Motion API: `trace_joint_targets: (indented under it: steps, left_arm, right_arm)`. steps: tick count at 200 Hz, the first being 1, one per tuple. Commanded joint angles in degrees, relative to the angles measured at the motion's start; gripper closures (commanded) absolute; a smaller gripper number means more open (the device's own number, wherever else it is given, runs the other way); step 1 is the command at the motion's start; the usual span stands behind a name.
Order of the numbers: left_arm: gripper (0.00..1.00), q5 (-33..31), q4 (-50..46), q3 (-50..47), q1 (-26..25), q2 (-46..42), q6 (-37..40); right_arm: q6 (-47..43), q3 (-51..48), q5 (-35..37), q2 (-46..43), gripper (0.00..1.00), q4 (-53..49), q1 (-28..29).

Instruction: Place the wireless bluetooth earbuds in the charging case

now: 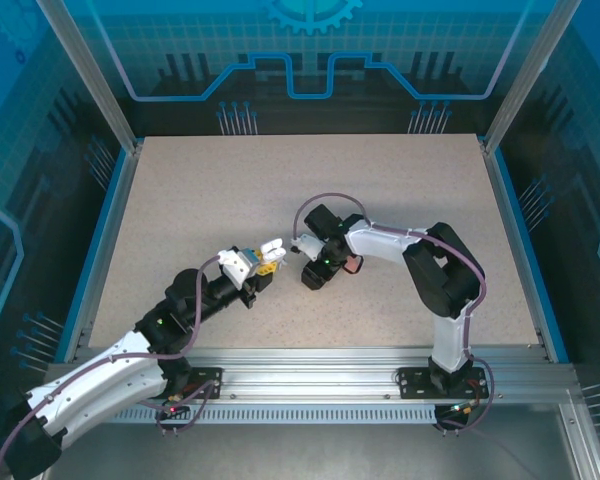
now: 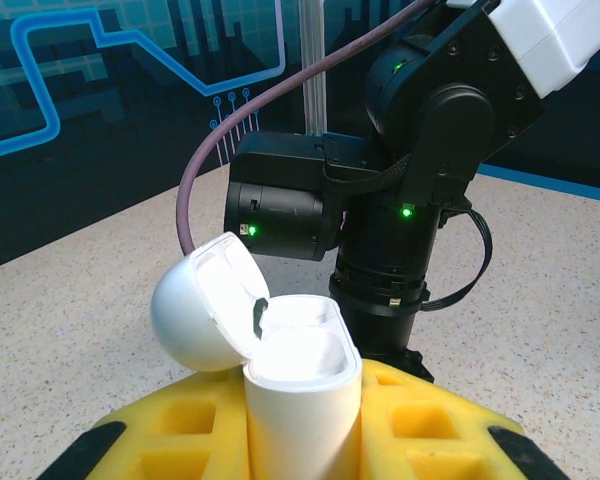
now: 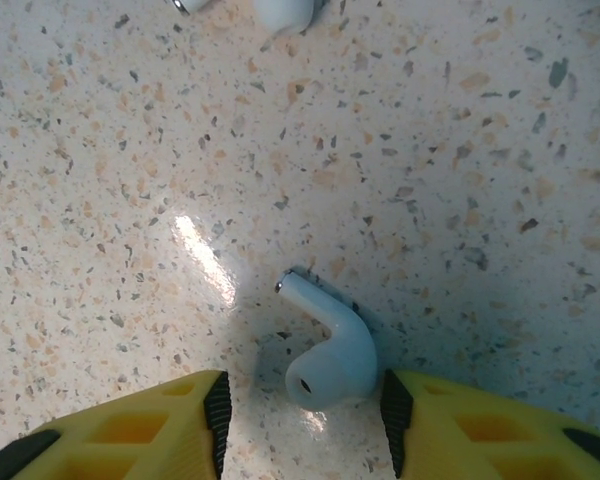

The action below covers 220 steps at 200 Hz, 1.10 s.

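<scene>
**White bud between the pads, case waiting open**

White and glossy, the earbud (image 3: 325, 352) is lying on its side on the speckled surface (image 3: 460, 180). Its bulb is facing the wrist camera and its stem is angling away. The right claw (image 3: 305, 425) is straddling the bulb at a narrow gap. One yellow pad is sitting against the bulb or very nearly so. The other is leaving a sliver of bare surface showing, so nothing is being gripped firmly yet.

The left claw (image 2: 300, 440) is clamping the white charging case (image 2: 302, 400) upright by its lower body. The lid (image 2: 195, 315) is hanging back on its hinge and the cavity is facing up. From above, the right claw is hovering just to the right of that case, with the earbud beneath it.

Judging by its look, the bud is going to feel almost weightless. It looks hard, smooth and slippery, so a rounded bulb like this is likely to squirt or spin out from flat pads. Pinching across the widest part of the bulb, low and square, is looking safest. That hold is also leaving the stem free to go down into the case.
</scene>
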Motion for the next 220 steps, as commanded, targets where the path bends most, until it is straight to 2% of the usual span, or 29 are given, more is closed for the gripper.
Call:
trace_joint_targets:
  steps: [1,91,150,220]
  left_arm:
    - [1.00,-0.85,0.72,0.80,-0.32,-0.10,0.00]
    - [1.00,-0.87,0.64,0.73,-0.36,-0.27,0.12]
    - [1.00,-0.94,0.47,0.80,-0.28,-0.68,0.30]
    - [1.00,-1.11,0.55,0.77,-0.32,-0.59,0.69]
  right_arm:
    - [1.12,0.99,3.69,0.86,0.55,-0.46,0.83]
    - [2.94,0.65,7.81,2.38,0.66,2.94,2.88]
    - [3.24,1.09,9.70,1.69,0.61,4.52,3.42]
    - [1.12,2.58,15.03,0.15,0.60,1.62,5.34]
